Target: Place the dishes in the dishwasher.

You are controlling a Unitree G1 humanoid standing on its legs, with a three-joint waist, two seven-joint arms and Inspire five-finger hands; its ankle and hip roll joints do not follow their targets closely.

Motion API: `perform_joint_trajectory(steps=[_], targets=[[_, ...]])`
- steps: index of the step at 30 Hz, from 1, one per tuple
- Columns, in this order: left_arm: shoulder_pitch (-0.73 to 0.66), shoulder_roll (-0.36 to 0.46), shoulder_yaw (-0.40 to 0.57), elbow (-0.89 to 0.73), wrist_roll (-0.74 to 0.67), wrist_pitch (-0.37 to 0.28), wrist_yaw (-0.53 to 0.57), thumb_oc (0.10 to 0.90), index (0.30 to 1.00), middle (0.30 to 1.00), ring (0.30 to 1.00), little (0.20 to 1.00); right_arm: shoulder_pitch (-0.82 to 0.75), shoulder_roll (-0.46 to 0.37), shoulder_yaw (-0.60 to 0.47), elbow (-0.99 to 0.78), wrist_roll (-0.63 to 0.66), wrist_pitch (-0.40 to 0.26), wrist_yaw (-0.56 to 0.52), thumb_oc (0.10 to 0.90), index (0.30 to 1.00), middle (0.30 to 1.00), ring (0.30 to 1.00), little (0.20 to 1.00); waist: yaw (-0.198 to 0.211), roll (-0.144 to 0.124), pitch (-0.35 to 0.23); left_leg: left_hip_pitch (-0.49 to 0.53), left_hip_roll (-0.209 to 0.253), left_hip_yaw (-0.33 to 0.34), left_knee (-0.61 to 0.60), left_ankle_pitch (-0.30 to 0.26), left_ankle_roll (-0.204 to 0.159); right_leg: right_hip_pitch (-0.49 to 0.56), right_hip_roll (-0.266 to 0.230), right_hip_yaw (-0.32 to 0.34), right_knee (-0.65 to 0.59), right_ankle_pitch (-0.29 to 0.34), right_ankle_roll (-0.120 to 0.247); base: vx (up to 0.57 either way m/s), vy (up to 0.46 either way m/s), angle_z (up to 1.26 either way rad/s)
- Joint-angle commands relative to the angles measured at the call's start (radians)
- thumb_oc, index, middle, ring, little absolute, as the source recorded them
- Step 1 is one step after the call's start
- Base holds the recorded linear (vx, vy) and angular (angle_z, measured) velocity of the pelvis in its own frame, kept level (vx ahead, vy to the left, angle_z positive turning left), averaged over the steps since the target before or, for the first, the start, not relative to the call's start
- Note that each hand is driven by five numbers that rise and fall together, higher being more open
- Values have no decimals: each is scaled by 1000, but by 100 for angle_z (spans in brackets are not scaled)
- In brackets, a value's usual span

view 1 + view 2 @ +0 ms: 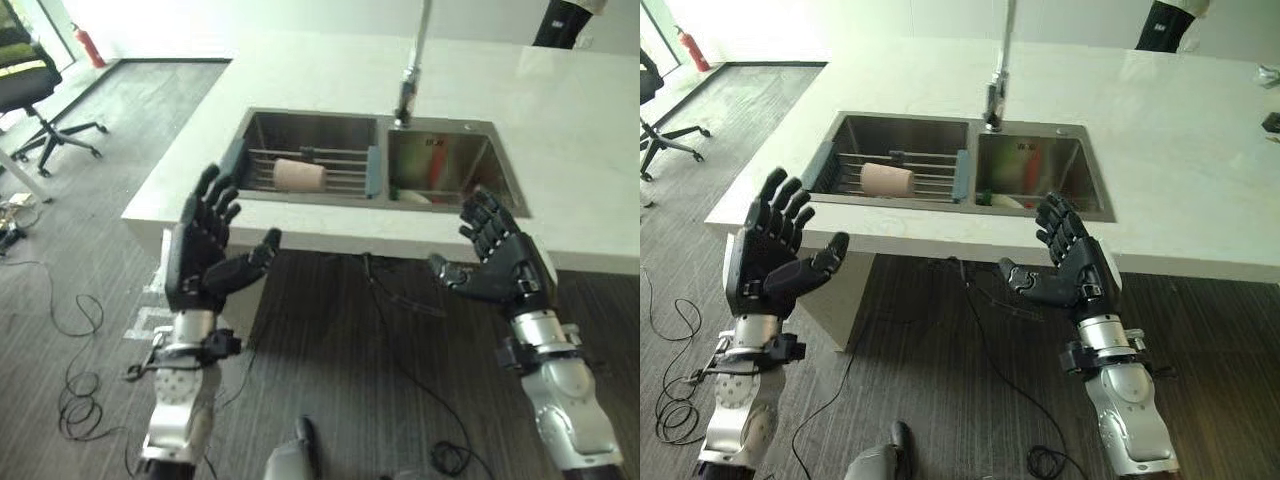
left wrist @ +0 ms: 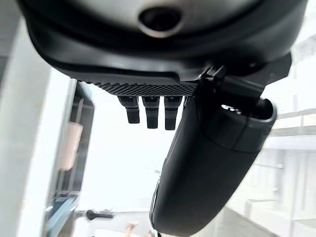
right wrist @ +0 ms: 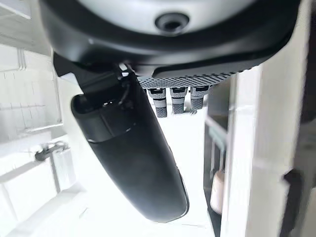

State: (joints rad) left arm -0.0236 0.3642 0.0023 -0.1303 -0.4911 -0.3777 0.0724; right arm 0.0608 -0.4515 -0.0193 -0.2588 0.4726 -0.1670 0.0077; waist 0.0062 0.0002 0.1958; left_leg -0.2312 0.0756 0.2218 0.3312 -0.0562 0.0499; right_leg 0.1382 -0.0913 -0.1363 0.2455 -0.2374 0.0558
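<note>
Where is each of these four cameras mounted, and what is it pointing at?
Left eye view: head camera, looking down at the sink, both open hands raised.
Right eye view: same scene, slightly shifted; cup on the rack.
Left wrist view: along the left hand toward the sink.
Right wrist view: along the right hand.
All four share the cup.

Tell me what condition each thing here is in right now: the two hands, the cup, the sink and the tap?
Left hand: open, fingers spread, holding nothing, raised in front of the counter.
Right hand: open, empty, raised likewise.
Cup: lying on its side on the rack in the left basin.
Rack: set across the left basin.
Sink: right basin holds items too unclear to name.
Tap: no water visible running.
</note>
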Motion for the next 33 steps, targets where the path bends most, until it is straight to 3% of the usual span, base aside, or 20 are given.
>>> perform_joint_trajectory(steps=[1, 4, 5, 6, 7, 8, 10, 14, 16, 19, 22, 28, 30, 31, 33], targets=[[-24, 37, 28, -116, 4, -83, -32, 800, 900, 900, 900, 900, -71, 19, -43, -72, -17, -102, -12, 800, 900, 900, 900, 900, 51, -19, -116, -49, 33, -39, -31, 11, -90, -5, -18, -55, 55, 52, 89, 245, 196, 23], [-28, 46, 27, -145, 28, -61, -77, 800, 900, 900, 900, 900, -63, 43, -43, -78, -28, -106, -13, 800, 900, 900, 900, 900, 49, -31, -118, -26, -4, -53, -31, -13, -63, 20, -24, -78, 55, 182, 118, 221, 203, 21], [-25, 50, 28, -151, 30, -30, -90, 800, 900, 900, 900, 900, -56, 52, -45, -81, -31, -104, -11, 800, 900, 900, 900, 900, 40, -23, -119, -8, -15, -64, -31, -26, -53, 27, -6, -79, 90, 263, 128, 240, 277, 53], [-21, 54, 29, -153, 17, 3, -81, 800, 900, 900, 900, 900, -46, 59, -48, -86, -37, -102, -7, 800, 900, 900, 900, 900, 31, -14, -113, 8, -24, -72, -31, -36, -45, -4, 8, -69, 198, 298, 134, 191, 227, 48], [-21, 54, 29, -153, 17, 3, -81, 800, 900, 900, 900, 900, -46, 59, -48, -86, -37, -102, -7, 800, 900, 900, 900, 900, 31, -14, -113, 8, -24, -72, -31, -36, -45, -4, 8, -69, 198, 298, 134, 187, 268, 31], [-12, 50, 33, -151, -32, 38, -85, 800, 900, 900, 900, 900, -32, 64, -47, -97, -49, -98, 1, 800, 900, 900, 900, 900, 14, 1, -102, 38, -28, -78, -31, -51, -35, -85, 18, -58, 333, 319, 127, 182, 231, 30], [-12, 43, 33, -151, -42, 31, -74, 800, 900, 900, 900, 900, -41, 66, -38, -88, -46, -94, 3, 800, 900, 900, 900, 900, 4, 5, -93, 53, -32, -77, -31, -56, -34, -155, 18, -71, 331, 286, 107, 200, 142, 29], [-32, 48, 26, -167, -60, 27, -75, 800, 900, 900, 900, 900, -32, 58, -51, -89, -9, -122, 0, 800, 900, 900, 900, 900, -20, -16, -65, 94, -53, -105, -31, -73, -42, -168, 21, -112, 55, 274, 91, 159, -106, 7], [-27, 46, 20, -182, -83, 34, -97, 800, 900, 900, 900, 900, -16, 53, -61, -90, 8, -144, 3, 800, 900, 900, 900, 900, -33, -38, -44, 125, -61, -104, -31, -101, -48, -257, -56, -123, 55, 272, 92, 171, -221, 32], [-20, 39, -4, -216, -99, 39, -131, 800, 900, 900, 900, 900, -11, 56, -62, -96, -13, -167, 3, 800, 900, 900, 900, 900, -69, -52, -22, 187, -62, -125, -31, -163, -57, -436, -163, -64, 55, 305, 119, 282, -285, 0], [-16, 40, -10, -237, -113, 36, -135, 800, 900, 900, 900, 900, -15, 60, -60, -119, -21, -154, -15, 800, 900, 900, 900, 900, -70, -50, -25, 204, -59, -130, -31, -183, -59, -463, -185, -68, 55, 319, 126, 202, -172, 7], [-36, 45, -19, -270, -114, 26, -128, 800, 900, 900, 900, 900, -53, 64, -26, -126, -29, -135, -72, 800, 900, 900, 900, 900, -62, -66, -61, 227, -50, -123, -31, -217, -67, -422, -178, -64, 55, 306, 146, 245, -279, -1], [-36, 48, -20, -288, -160, 68, -179, 800, 900, 900, 900, 900, -51, 55, -28, -134, -30, -121, -81, 800, 900, 900, 900, 900, -70, -66, -78, 258, -32, -116, -31, -227, -76, -405, -164, -75, 55, 285, 143, 300, -319, -18], [-32, 40, -25, -301, -252, 107, -221, 800, 900, 900, 900, 900, -46, 47, -36, -136, -24, -128, -82, 800, 900, 900, 900, 900, -74, -63, -86, 275, -19, -112, -31, -228, -84, -401, -155, -83, 55, 278, 138, 140, -169, -11], [-34, 31, -23, -309, -330, 112, -269, 800, 900, 900, 900, 900, -43, 41, -49, -137, -19, -139, -80, 800, 900, 900, 900, 900, -88, -55, -101, 300, -2, -106, -31, -234, -98, -399, -137, -84, 55, 268, 124, 227, -265, -6]])
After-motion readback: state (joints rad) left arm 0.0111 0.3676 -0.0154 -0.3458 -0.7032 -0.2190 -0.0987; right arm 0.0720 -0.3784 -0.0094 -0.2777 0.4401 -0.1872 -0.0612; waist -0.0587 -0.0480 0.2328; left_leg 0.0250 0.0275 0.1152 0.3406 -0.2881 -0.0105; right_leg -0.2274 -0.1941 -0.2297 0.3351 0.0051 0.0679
